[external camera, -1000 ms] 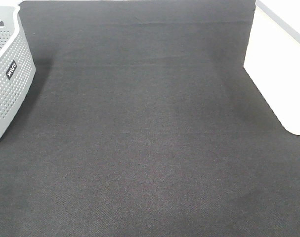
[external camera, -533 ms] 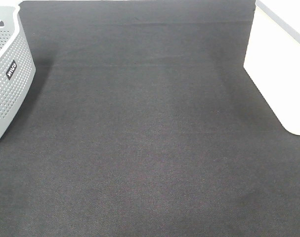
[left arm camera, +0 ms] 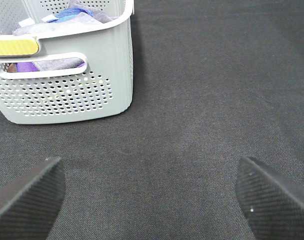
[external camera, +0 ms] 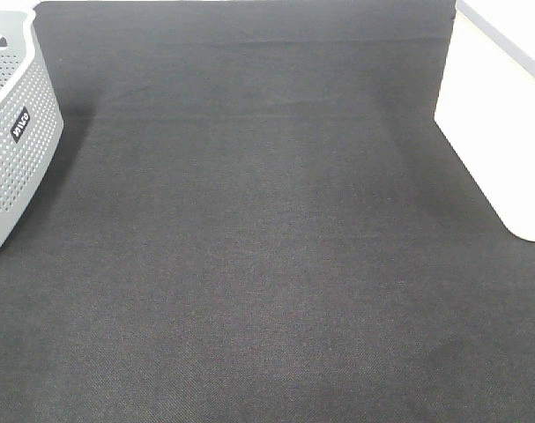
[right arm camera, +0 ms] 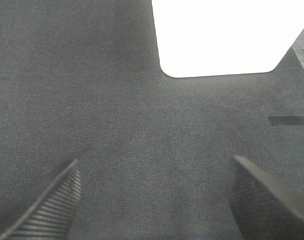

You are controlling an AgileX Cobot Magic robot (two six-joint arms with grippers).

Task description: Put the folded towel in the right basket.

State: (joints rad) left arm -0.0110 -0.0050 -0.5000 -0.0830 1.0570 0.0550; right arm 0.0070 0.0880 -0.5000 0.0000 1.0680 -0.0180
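A grey perforated basket (external camera: pixel 11 132) stands at the far left of the dark mat; the left wrist view shows it (left arm camera: pixel 66 95) holding purple and blue cloths (left arm camera: pixel 66 15). A plain white basket (external camera: pixel 505 132) stands at the right; it also shows in the right wrist view (right arm camera: pixel 227 35). No single folded towel can be told apart. My left gripper (left arm camera: pixel 152 200) is open and empty above the mat, short of the grey basket. My right gripper (right arm camera: pixel 157 200) is open and empty above the mat, short of the white basket. Neither gripper shows in the exterior view.
A dark woven mat (external camera: pixel 267 247) covers the work surface between the two baskets. A dark strip (right arm camera: pixel 292 120) lies on the mat beside the white basket in the right wrist view.
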